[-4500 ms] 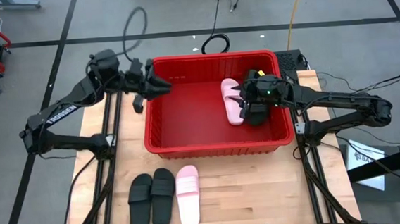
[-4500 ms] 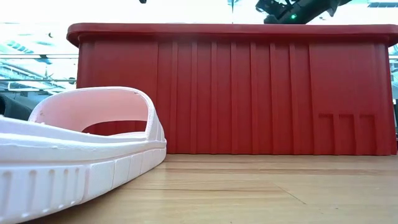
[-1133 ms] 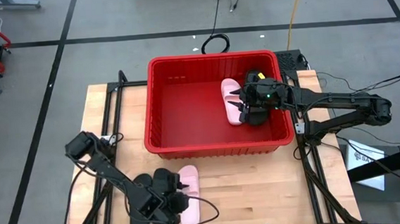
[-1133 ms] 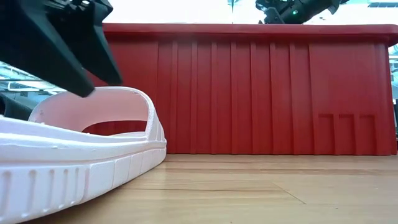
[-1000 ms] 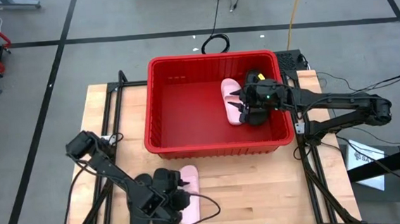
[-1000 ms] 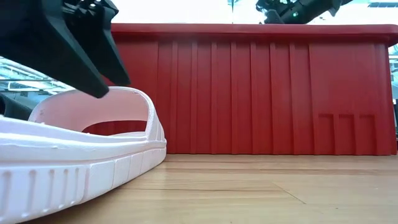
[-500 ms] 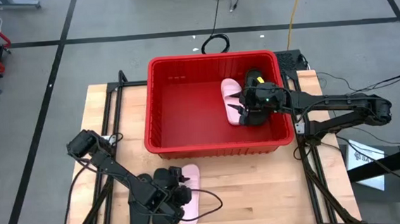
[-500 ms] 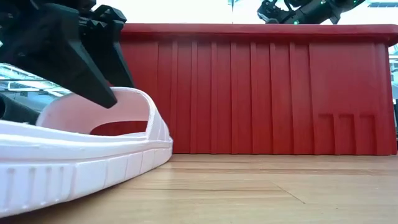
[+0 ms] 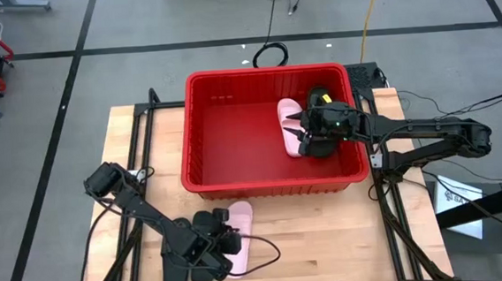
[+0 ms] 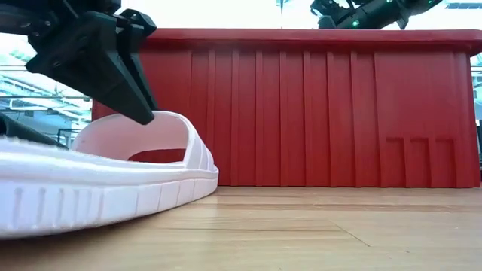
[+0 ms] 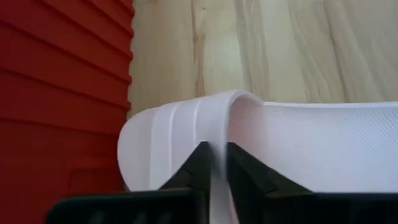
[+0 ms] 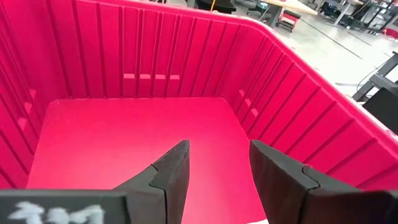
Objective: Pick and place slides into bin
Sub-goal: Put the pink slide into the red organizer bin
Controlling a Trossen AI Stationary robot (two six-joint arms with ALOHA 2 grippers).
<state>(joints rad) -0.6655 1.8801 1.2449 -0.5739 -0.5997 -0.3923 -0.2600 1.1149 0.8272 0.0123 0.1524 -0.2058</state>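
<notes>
A pale pink slide [image 9: 240,234] lies on the wooden table [image 9: 328,232], in front of the red bin [image 9: 272,189]. My left gripper [image 9: 228,240] is shut on its strap [image 11: 180,121]. Two black slides [image 9: 176,271] lie on their soles just left of it, partly under my left arm. Inside the bin, at its right end, a second pink slide [image 9: 289,120] and a black slide [image 9: 319,93] rest on the floor. My right gripper [image 9: 300,135] hovers open over them, with nothing between its fingers [image 12: 174,165]. My left gripper pinches the pink slide's strap at its edge [image 11: 217,134] between its two fingers [image 11: 199,165]. One finger is on the strap's outer face, the other on its inner face. The fingers slant down onto the strap's top [image 10: 151,119] from the table's left. The slide's far end [image 10: 207,181] rests on the table.
The bin's tall ribbed wall [image 10: 301,113] stands close behind the held slide. Bare wood stretches to the right of the slides along the table's near edge [image 9: 348,258]. Cables [image 9: 270,6] lie on the floor beyond the table.
My left gripper has come down toward the table's near edge and taken hold of the pink slide's strap. The slide has turned slightly, with its far end swung toward the right.
</notes>
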